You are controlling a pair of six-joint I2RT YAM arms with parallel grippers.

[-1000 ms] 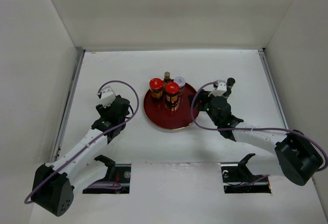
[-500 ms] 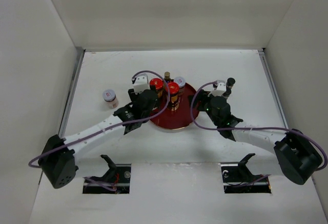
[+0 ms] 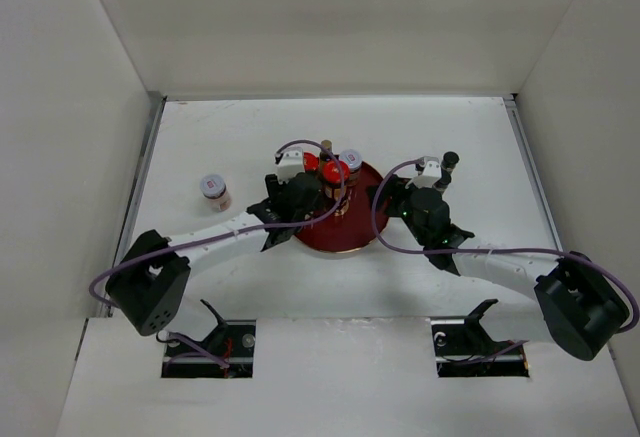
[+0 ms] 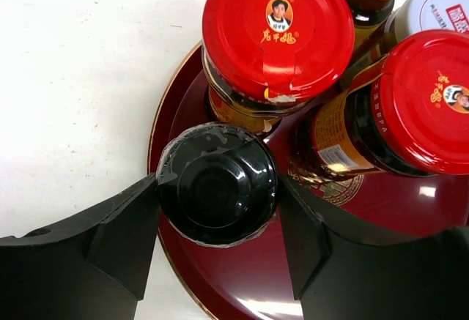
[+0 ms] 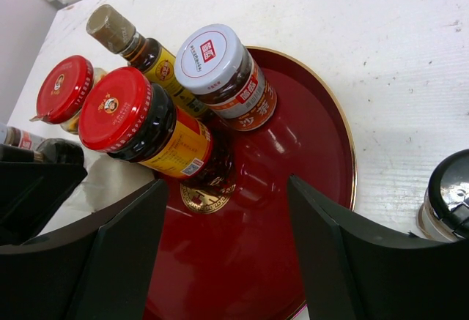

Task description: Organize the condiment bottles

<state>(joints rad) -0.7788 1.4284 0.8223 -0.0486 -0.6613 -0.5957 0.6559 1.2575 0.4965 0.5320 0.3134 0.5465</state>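
Four on the tray: a dark glass jar with a red cap (image 4: 277, 33), a second red-capped dark jar (image 4: 432, 100), a dark jar with a white cap (image 5: 220, 67) and a slim dark bottle with a tan cap (image 5: 117, 31), close together at the far side.
Tray: round dark red tray (image 5: 315, 137), mid white table (image 3: 200, 137).
Left gripper (image 4: 218, 188): squeezed onto a small black-capped bottle (image 4: 218, 181) above the tray's left rim.
Right gripper (image 5: 227, 184): wide apart, holding nothing, above the tray's right side.
Off the tray: a white-capped small jar (image 3: 213, 191) far left; another black-capped bottle (image 3: 450, 162) just right.

The left arm (image 3: 215, 230) and right arm (image 3: 500, 262) show white links, black joints, looping purple cables (image 3: 373, 212); matte black pincer fingers (image 4: 95, 254).
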